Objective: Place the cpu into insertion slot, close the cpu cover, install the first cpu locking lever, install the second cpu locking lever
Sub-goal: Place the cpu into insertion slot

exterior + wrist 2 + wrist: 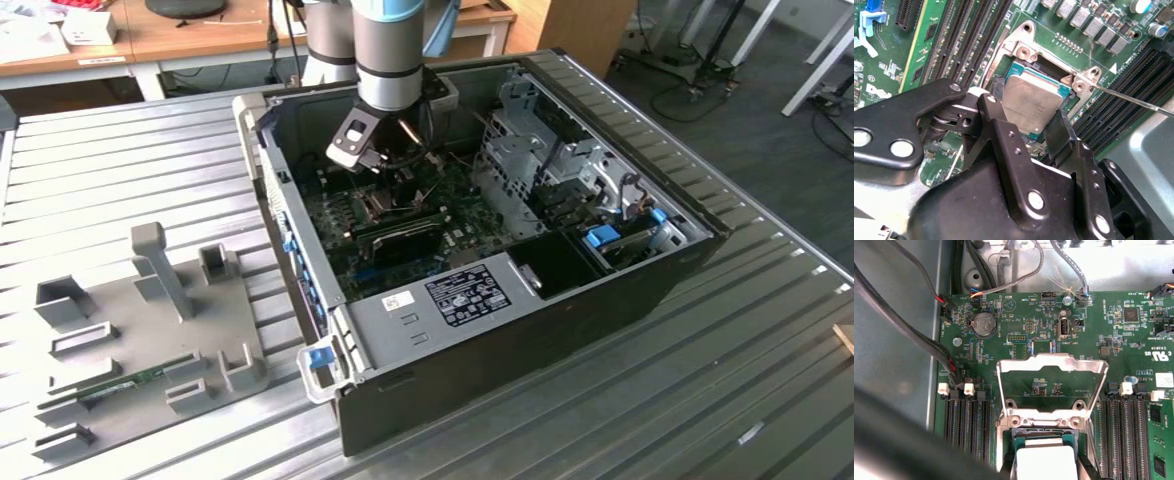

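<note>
**Chip over the socket, cover open**

The cpu point(1031, 100) lies square over the insertion slot point(1021, 51), its silvery lid facing up and a strip of its green edge showing against the slot's metal rim. Whether it is fully seated or a hair above the contacts, I cannot tell. The gripper point(1024, 111) straddles it: the jaws look clamped on two opposite edges of the chip. That hold would keep it flat and level with the slot.

Just beyond the slot in the first wrist view, the cpu cover point(1051, 364) stands swung up on its hinge. Bare board shows through its large window, so the way down into the slot is unobstructed. A thin metal locking lever point(1134, 100) juts out sideways from one corner of the slot, not latched down, which fits a cover not yet closed.

Long black memory slots point(1124, 422) flank the socket on both sides of the green motherboard point(1114, 340).

In the exterior view the arm reaches straight down into the open computer case point(601, 320), which lies on its side on the ribbed metal desk point(134, 180). A grey fixture tray point(147, 330) sits well apart, toward the exterior view's left.
</note>
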Available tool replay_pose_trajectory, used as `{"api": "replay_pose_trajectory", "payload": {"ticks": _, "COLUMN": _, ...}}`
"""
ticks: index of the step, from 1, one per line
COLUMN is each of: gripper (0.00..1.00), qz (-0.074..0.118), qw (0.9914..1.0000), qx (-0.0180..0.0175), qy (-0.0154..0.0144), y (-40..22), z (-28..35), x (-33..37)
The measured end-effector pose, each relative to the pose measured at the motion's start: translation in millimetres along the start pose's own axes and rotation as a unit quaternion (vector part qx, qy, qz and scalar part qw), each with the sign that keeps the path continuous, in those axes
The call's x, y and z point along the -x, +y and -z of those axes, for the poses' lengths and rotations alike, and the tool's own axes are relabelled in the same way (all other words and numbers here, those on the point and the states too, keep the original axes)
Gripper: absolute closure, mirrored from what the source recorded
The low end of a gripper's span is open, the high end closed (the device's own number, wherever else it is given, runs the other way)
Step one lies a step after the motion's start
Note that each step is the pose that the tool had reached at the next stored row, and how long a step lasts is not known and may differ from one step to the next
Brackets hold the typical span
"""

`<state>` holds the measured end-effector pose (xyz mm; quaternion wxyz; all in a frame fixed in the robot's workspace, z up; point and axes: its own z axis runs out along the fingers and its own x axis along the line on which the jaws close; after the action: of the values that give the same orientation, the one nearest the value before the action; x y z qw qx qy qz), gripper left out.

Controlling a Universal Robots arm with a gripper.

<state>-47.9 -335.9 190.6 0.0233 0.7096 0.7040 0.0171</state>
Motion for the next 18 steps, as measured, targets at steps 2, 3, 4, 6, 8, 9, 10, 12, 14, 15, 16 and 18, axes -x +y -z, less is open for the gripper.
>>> {"api": "replay_pose_trajectory", "payload": {"ticks": 2, "gripper": 0.43, "qz": 0.000, "qw": 1.00000, "qx": -0.0001, "qy": 0.0000, "y": 0.1, "z": 1.8, "x": 0.0}}
{"api": "replay_pose_trajectory", "payload": {"ticks": 3, "gripper": 0.43, "qz": 0.000, "qw": 1.00000, "qx": -0.0004, "qy": -0.0005, "y": 0.1, "z": 3.3, "x": 0.2}}
{"api": "replay_pose_trajectory", "payload": {"ticks": 4, "gripper": 0.43, "qz": 0.000, "qw": 1.00000, "qx": -0.0003, "qy": -0.0003, "y": 0.2, "z": 4.4, "x": 0.2}}
{"api": "replay_pose_trajectory", "payload": {"ticks": 6, "gripper": 0.43, "qz": 0.000, "qw": 1.00000, "qx": -0.0004, "qy": -0.0005, "y": 0.3, "z": 6.8, "x": 0.2}}
{"api": "replay_pose_trajectory", "payload": {"ticks": 8, "gripper": 0.43, "qz": 0.000, "qw": 1.00000, "qx": -0.0003, "qy": -0.0004, "y": 0.3, "z": 7.6, "x": 0.2}}
{"api": "replay_pose_trajectory", "payload": {"ticks": 9, "gripper": 0.43, "qz": 0.000, "qw": 1.00000, "qx": -0.0003, "qy": -0.0004, "y": 0.3, "z": 7.6, "x": 0.2}}
{"api": "replay_pose_trajectory", "payload": {"ticks": 10, "gripper": 0.43, "qz": 0.000, "qw": 1.00000, "qx": -0.0004, "qy": -0.0005, "y": 0.3, "z": 7.6, "x": 0.2}}
{"api": "replay_pose_trajectory", "payload": {"ticks": 12, "gripper": 0.43, "qz": 0.000, "qw": 1.00000, "qx": -0.0004, "qy": -0.0006, "y": 0.3, "z": 7.6, "x": 0.3}}
{"api": "replay_pose_trajectory", "payload": {"ticks": 14, "gripper": 0.43, "qz": 0.000, "qw": 1.00000, "qx": -0.0004, "qy": -0.0005, "y": 0.3, "z": 7.6, "x": 0.2}}
{"api": "replay_pose_trajectory", "payload": {"ticks": 15, "gripper": 0.43, "qz": 0.000, "qw": 1.00000, "qx": -0.0004, "qy": -0.0005, "y": 0.3, "z": 7.5, "x": 0.2}}
{"api": "replay_pose_trajectory", "payload": {"ticks": 16, "gripper": 0.43, "qz": 0.000, "qw": 1.00000, "qx": -0.0004, "qy": -0.0005, "y": 0.3, "z": 7.5, "x": 0.3}}
{"api": "replay_pose_trajectory", "payload": {"ticks": 18, "gripper": 0.43, "qz": 0.000, "qw": 1.00000, "qx": -0.0004, "qy": -0.0005, "y": 0.3, "z": 7.5, "x": 0.3}}
